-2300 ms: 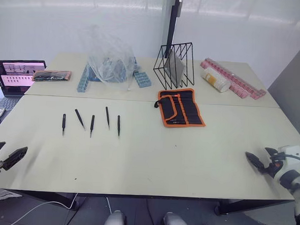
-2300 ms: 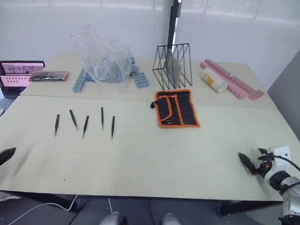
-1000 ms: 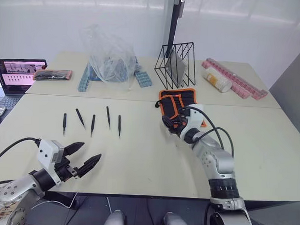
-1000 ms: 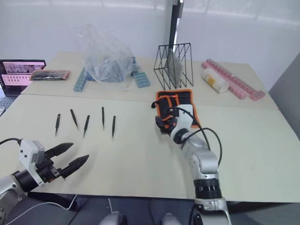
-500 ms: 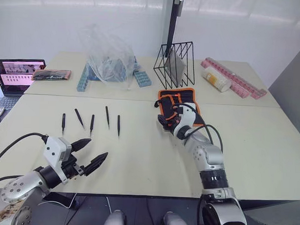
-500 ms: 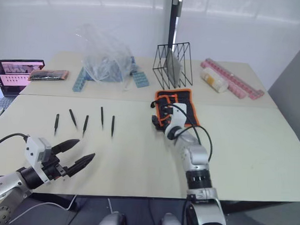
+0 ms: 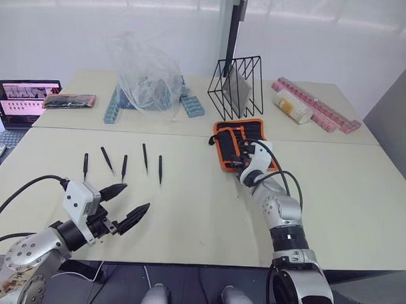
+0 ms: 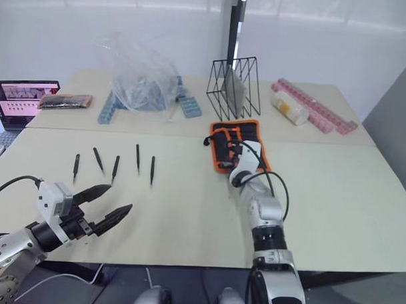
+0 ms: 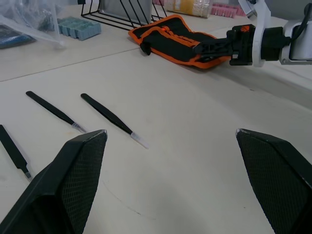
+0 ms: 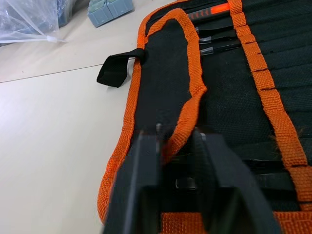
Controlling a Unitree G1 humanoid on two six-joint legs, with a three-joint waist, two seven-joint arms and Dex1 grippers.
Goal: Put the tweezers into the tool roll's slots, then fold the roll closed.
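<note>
While the right gripper (image 10: 176, 161) pinches its fingers (image 10: 141, 190) on the folded orange-bound flap of the tool roll (image 7: 243, 145), the left gripper (image 7: 124, 206) hovers with fingers spread wide over the surface (image 7: 201, 212), holding nothing. Five tweezers (image 7: 124, 166) lie just beyond it. No writing is legible. Half a second ago the right gripper sat nearer the roll's left edge

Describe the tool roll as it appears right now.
The tool roll is black fabric with orange edge binding, lying open and flat on the table in front of the wire rack. A narrow flap is folded over along one side, with a small black strap there. The right gripper is closed on the flap's orange edge.
</note>
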